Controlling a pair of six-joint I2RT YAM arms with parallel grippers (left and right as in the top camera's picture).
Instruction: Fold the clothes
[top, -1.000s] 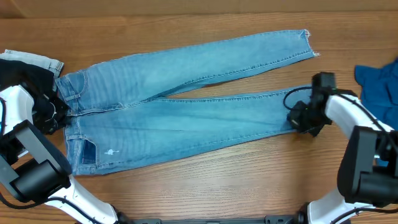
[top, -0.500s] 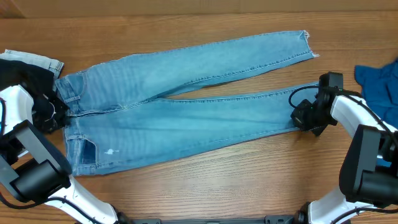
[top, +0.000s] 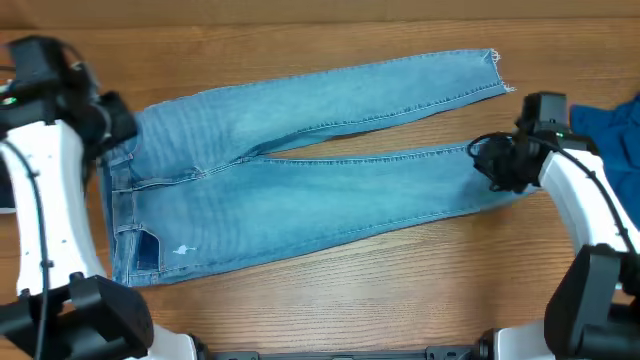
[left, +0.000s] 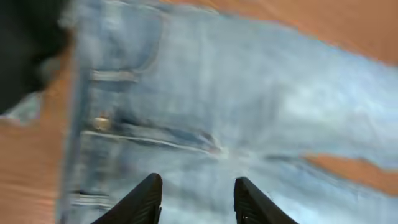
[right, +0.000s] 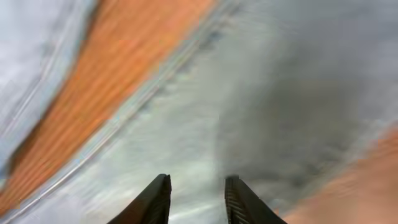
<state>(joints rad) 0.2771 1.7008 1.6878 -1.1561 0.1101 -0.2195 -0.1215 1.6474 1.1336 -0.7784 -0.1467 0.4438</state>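
The jeans (top: 300, 190) lie flat on the table (top: 330, 300), with the waistband at the left and the legs splayed toward the right. The left gripper (left: 196, 186) hangs over the waist end, fingers apart and holding nothing. The right gripper (right: 196, 186) hangs over the near leg's hem, fingers likewise apart and empty. Blue denim (top: 610, 125) lies at the right edge.

Overhead: jeans (top: 300, 190) cover mid-frame, waist at left, legs running to upper right & right. Bare counter (top: 380, 300): a strip along the top edge, a wider one along bottom centre, a narrow wedge btw the 2 legs, widening rightward. Obstacles: left arm (top: 45, 200) down left edge, left claw (top: 115, 120) over waistband corner; right arm (top: 590, 210) at right, right claw (top: 492, 160) over lower-leg hem; bright blue denim (top: 610, 125) at right edge.
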